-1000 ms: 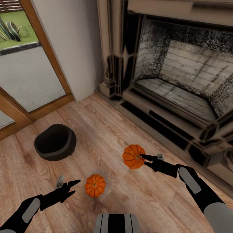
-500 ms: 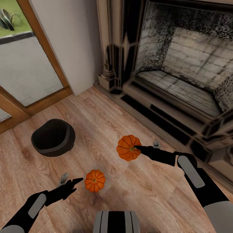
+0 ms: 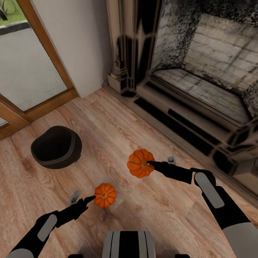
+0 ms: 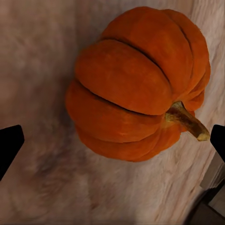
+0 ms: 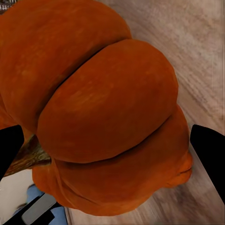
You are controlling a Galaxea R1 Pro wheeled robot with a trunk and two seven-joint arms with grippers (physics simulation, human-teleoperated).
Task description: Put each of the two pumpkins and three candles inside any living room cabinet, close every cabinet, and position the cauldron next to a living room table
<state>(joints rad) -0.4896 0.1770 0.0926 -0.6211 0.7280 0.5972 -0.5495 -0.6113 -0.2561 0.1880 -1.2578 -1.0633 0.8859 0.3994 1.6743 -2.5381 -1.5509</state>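
right fingers [image 3: 148,164] clamp ribbed orange pumpkin [image 3: 139,163] | left fingers [image 3: 81,199] spread beside floor pumpkin [image 3: 105,195]

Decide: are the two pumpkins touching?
Apart. The head view shows bare floor between the near pumpkin and the far pumpkin.

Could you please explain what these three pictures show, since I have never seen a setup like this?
This is a simulated two-armed robot. The head view looks down from its head at a wooden floor beside a fireplace. The other two pictures come from cameras near each gripper. The right gripper holds one pumpkin, which looks raised off the floor; that same pumpkin shows close up in the right wrist view. The left gripper is open around the second pumpkin, which lies on the floor, seen close up in the left wrist view. A black pot sits nearby.
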